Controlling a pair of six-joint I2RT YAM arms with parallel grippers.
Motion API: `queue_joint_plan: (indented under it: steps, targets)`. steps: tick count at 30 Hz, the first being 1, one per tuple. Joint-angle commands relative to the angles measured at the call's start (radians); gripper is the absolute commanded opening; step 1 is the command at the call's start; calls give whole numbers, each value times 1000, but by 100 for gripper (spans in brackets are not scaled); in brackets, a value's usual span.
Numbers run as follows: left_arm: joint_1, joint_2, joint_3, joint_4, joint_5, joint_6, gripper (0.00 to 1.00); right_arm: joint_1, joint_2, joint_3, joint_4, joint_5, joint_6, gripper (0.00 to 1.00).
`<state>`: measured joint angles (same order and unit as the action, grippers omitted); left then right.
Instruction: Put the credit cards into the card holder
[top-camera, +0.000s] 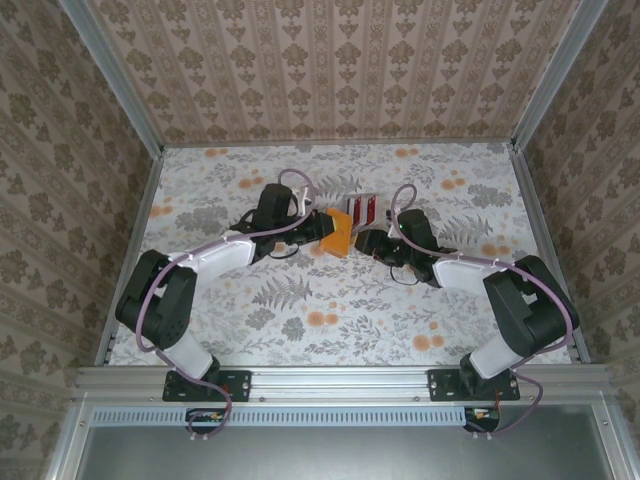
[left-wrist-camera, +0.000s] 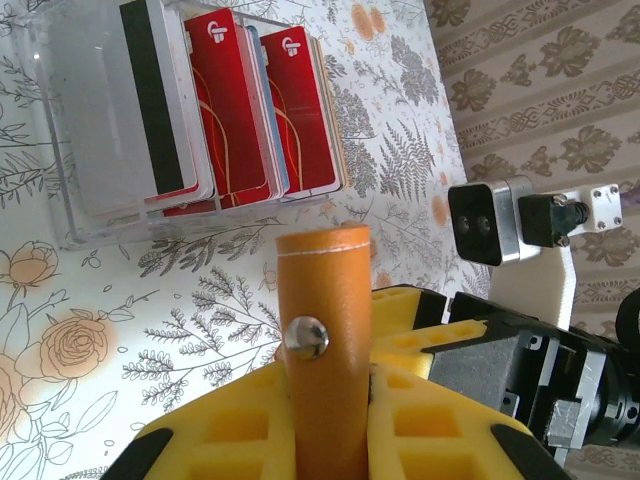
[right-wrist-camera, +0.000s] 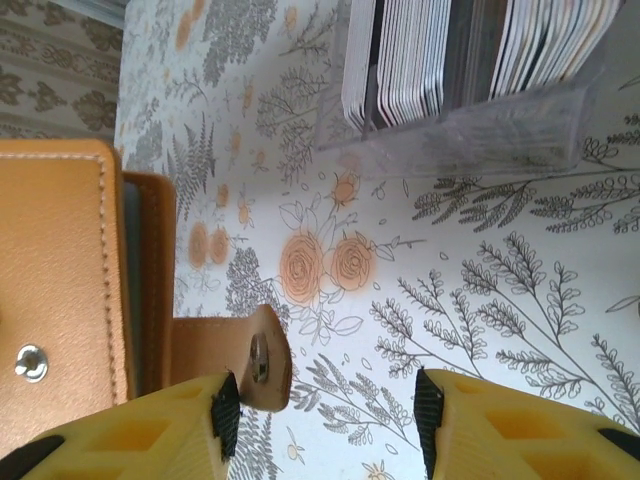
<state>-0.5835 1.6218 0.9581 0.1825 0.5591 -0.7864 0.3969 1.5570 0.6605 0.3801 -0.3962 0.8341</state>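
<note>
Top external view: the flat orange card holder (top-camera: 338, 235) was clasped in the left gripper's (top-camera: 316, 231) jaws; the right gripper's (top-camera: 370, 243) jaws were held apart beside it.

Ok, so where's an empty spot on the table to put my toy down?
The widest bare patch of table lies between the card holder and the near edge. The back left corner is free too. The middle is crowded: the clear card rack, the holder, the left gripper and the right gripper bunch together.
</note>
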Motion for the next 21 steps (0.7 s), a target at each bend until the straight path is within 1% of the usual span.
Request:
queue_joint_plan:
  steps: [1,6,11,12,16,18,21]
  targets:
    - [2,-31,34,39,32,-21,7,-6,-4,-8,57,-27,26,52]
    - [2,-22,24,95,43,-64,8,-6,32,2,152,-69,73,50]
    - [2,-21,27,112,48,-76,7,-5,72,2,251,-103,129,43]
    - [2,-21,28,113,48,-77,7,-6,76,4,255,-108,132,41]
    - [2,-19,18,122,43,-85,7,-5,73,6,226,-115,114,22]
    - [2,-16,7,122,35,-86,9,-5,60,8,194,-113,90,14]
    - [2,-16,-15,125,16,-89,12,-6,28,4,136,-88,48,9]
